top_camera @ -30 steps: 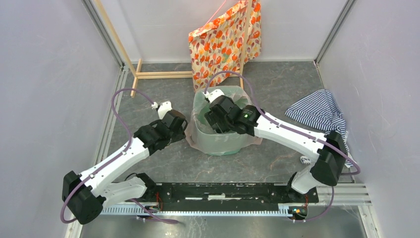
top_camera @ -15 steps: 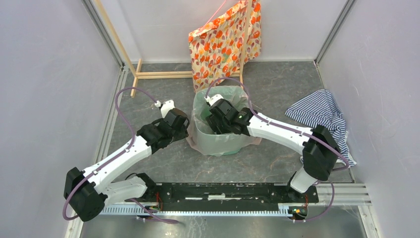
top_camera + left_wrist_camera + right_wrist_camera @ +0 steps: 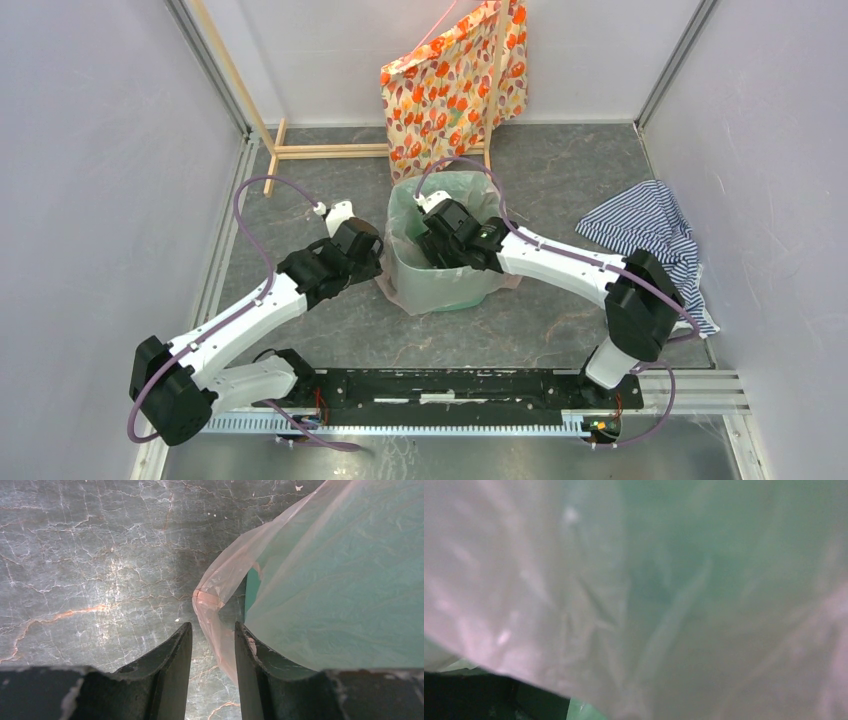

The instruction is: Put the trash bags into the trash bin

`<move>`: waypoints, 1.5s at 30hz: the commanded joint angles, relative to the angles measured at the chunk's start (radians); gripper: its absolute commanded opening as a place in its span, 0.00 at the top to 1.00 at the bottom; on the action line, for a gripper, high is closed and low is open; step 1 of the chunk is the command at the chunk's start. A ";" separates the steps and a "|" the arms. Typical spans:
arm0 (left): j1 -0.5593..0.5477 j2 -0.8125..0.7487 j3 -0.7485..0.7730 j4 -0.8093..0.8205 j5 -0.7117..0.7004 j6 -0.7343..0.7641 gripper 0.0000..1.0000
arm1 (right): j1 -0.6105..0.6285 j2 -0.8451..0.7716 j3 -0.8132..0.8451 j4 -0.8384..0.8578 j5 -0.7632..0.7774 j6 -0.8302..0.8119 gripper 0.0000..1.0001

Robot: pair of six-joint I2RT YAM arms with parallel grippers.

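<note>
The mint-green trash bin [image 3: 447, 285] stands mid-floor with a translucent pinkish trash bag [image 3: 392, 290] draped over it, its edge down on the floor at the left. My left gripper [image 3: 377, 267] is low beside the bin's left wall. In the left wrist view it [image 3: 213, 626] is open, with a loose fold of the bag [image 3: 220, 585] hanging between the jaws next to the right finger [image 3: 247, 650], and the bin wall [image 3: 340, 580] to the right. My right gripper [image 3: 440, 245] reaches down inside the bin. Its wrist view shows only blurred bag film [image 3: 634, 580]; its fingers are hidden.
An orange floral bag [image 3: 455, 85] hangs on a wooden frame [image 3: 320, 150] just behind the bin. A blue-striped cloth [image 3: 645, 225] lies on the floor at the right. Grey walls close in on both sides.
My right gripper has pushed deeper into the bin. My left gripper has edged slightly closer to the bin's left side.
</note>
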 commanded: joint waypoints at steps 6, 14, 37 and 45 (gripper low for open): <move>0.003 0.001 -0.005 0.023 0.007 0.055 0.57 | 0.004 -0.009 -0.121 0.097 0.078 -0.038 0.20; 0.003 0.015 0.002 0.028 0.009 0.060 0.57 | 0.019 0.002 -0.147 0.109 0.075 -0.061 0.21; 0.003 0.022 0.013 0.026 0.015 0.070 0.57 | -0.004 0.161 0.057 -0.093 -0.043 -0.065 0.23; 0.003 0.009 0.002 0.026 0.014 0.067 0.57 | -0.006 0.153 0.208 -0.262 -0.074 -0.084 0.23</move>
